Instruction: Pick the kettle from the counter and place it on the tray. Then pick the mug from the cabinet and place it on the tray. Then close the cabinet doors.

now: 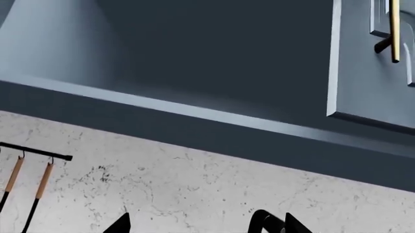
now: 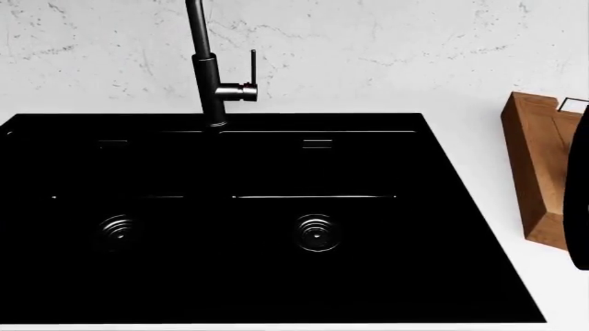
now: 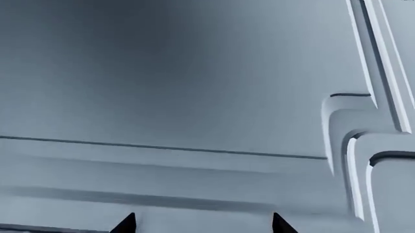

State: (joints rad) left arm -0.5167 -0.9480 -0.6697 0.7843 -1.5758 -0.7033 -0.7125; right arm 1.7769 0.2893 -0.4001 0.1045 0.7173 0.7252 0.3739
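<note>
The white counter (image 2: 474, 148) holds a black double sink (image 2: 230, 227). At the head view's right edge lies the wooden tray (image 2: 538, 172), partly cut off. Kettle and mug are out of view. In the left wrist view the cabinet (image 1: 214, 53) stands open above, its inside dark with nothing showing in it, and one door (image 1: 366, 82) with a brass handle (image 1: 394, 29) is swung out. My left gripper (image 1: 206, 227) is open and empty below it. My right gripper (image 3: 204, 227) is open and empty, close to a blue-grey panelled cabinet front (image 3: 194, 97).
A black faucet (image 2: 210, 76) rises behind the sink against the marble wall (image 2: 387, 41). A black rail with hanging utensils (image 1: 39, 160) is on the wall under the cabinet. A dark shape (image 2: 580, 200) crosses the tray at the head view's right edge.
</note>
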